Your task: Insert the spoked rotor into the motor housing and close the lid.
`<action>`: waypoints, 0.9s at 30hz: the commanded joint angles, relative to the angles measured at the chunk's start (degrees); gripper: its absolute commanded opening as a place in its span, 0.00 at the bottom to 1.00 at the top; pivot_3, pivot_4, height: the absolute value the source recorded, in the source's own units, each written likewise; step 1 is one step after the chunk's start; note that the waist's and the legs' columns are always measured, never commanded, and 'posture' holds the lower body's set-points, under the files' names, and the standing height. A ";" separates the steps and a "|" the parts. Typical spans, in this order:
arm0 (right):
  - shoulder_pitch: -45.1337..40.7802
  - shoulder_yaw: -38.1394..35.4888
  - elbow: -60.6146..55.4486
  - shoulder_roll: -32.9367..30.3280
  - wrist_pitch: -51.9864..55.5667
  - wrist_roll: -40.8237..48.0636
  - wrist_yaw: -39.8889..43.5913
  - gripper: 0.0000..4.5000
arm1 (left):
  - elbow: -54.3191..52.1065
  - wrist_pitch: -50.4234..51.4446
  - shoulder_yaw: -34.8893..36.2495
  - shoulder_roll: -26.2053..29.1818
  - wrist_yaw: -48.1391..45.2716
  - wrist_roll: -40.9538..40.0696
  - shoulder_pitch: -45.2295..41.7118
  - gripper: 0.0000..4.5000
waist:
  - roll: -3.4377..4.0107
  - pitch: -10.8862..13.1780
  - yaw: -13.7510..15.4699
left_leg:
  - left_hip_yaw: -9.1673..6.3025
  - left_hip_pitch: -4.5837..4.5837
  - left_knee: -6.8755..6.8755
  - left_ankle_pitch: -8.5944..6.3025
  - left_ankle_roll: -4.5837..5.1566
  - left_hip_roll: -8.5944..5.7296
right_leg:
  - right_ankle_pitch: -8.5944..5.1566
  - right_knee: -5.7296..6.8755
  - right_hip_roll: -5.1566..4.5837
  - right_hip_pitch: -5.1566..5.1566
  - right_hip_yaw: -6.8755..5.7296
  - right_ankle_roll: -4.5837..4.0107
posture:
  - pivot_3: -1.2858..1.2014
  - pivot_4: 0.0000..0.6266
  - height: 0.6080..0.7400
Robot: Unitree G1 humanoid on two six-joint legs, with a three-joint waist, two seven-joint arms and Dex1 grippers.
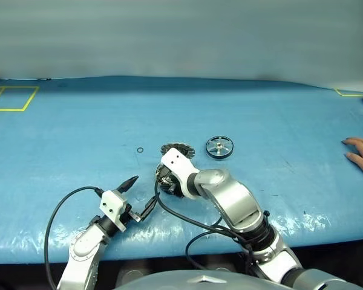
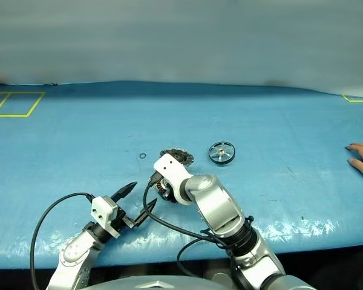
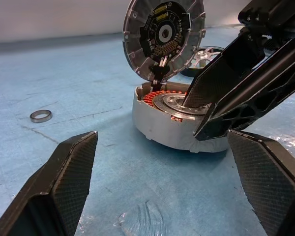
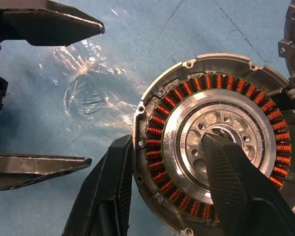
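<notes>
The motor housing, a round silver cup with orange-copper windings around a silver core, sits on the blue table. Its hinged lid stands upright behind it, patterned dark face towards me. My right gripper reaches down onto the housing. One finger presses the outer wall and the other sits in the core, shut across the winding ring. The spoked rotor lies flat on the table just right of the lid. My left gripper hovers open a short way in front-left of the housing, pointing at it, with nothing between its fingers.
A small metal ring lies on the blue table left of the lid. A person's hand rests on the table at the far right. Yellow tape marks a square at the far left corner.
</notes>
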 commanded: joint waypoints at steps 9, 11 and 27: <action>-1.12 -4.91 -5.05 8.56 8.09 5.55 -9.85 0.76 | -1.76 -0.28 0.12 0.53 -1.24 -0.88 -0.44 1.00 | -0.03 0.39 -0.22 | 0.02 -0.21 -0.48 0.07 -0.10 -0.04 | -0.10 -0.07 0.07 -0.31 0.00 -0.04 | 0.52 0.24 1.00; -1.83 -5.33 -6.82 9.28 8.31 6.56 -11.12 0.90 | -1.57 -0.29 0.13 0.56 -1.40 -0.99 -0.60 1.00 | -0.05 0.41 -0.21 | 0.04 -0.59 -0.54 0.13 -0.16 -0.16 | 0.01 0.06 0.14 -0.53 0.04 0.19 | 0.52 0.24 1.00; -0.28 -17.89 -21.88 0.69 8.31 30.49 -9.47 0.98 | -2.06 1.39 0.10 1.74 -3.41 -2.02 -0.67 1.00 | -0.18 0.94 -0.21 | -0.11 -0.96 -0.52 0.18 -0.22 -0.25 | 0.15 0.02 0.27 -0.74 -0.07 0.46 | 0.52 0.24 1.00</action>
